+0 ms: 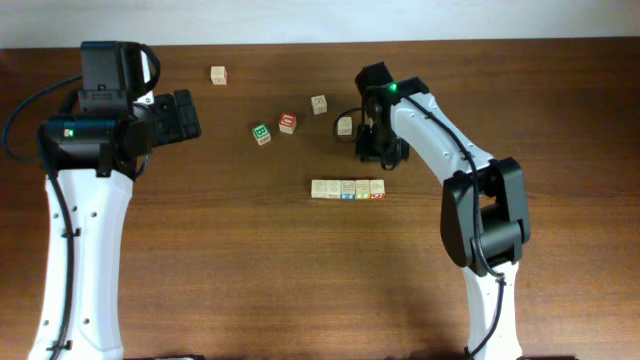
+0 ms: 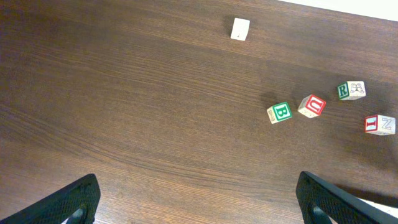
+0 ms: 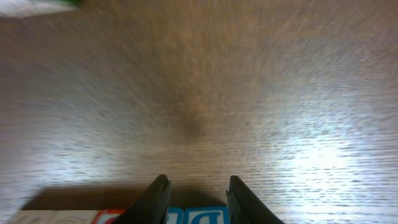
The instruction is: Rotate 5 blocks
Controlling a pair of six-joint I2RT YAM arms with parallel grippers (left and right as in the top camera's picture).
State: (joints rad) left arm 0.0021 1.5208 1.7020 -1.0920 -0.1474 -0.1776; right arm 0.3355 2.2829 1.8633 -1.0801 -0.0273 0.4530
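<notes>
Tabletop (image 1: 220, 260) of dark wood seen from above, with my two white arms reaching in from the bottom edge of the view.

My right arm (image 1: 440, 150) rises from its base at the right, bends at the elbow and stretches up and to the left. Its wrist is turned so my right gripper (image 3: 198, 182) points down at the wood just behind a row of blocks (image 1: 347, 188). The row lies near the table's middle, its cubes touching side to side. My right wrist view is blurred. In it my two dark fingers (image 3: 158, 196) stand a narrow way apart with bare wood between their tips. The row shows along the bottom edge, with a blue-lettered cube (image 3: 208, 216) in the gap. I can see nothing held.

My left arm (image 1: 85, 230) runs straight up the left side, its wrist bent toward the right. My left gripper (image 2: 198, 179) hangs spread wide over bare wood, holding nothing.

Ahead of it lie loose cubes, well apart from the row:
- a plain-faced cube (image 2: 240, 28) off on its own
- a green B cube (image 2: 280, 112) just beside a red U cube (image 2: 311, 106)
- a green R cube (image 2: 351, 90)
- a red-lettered cube (image 2: 379, 124) at the view's right edge
</notes>
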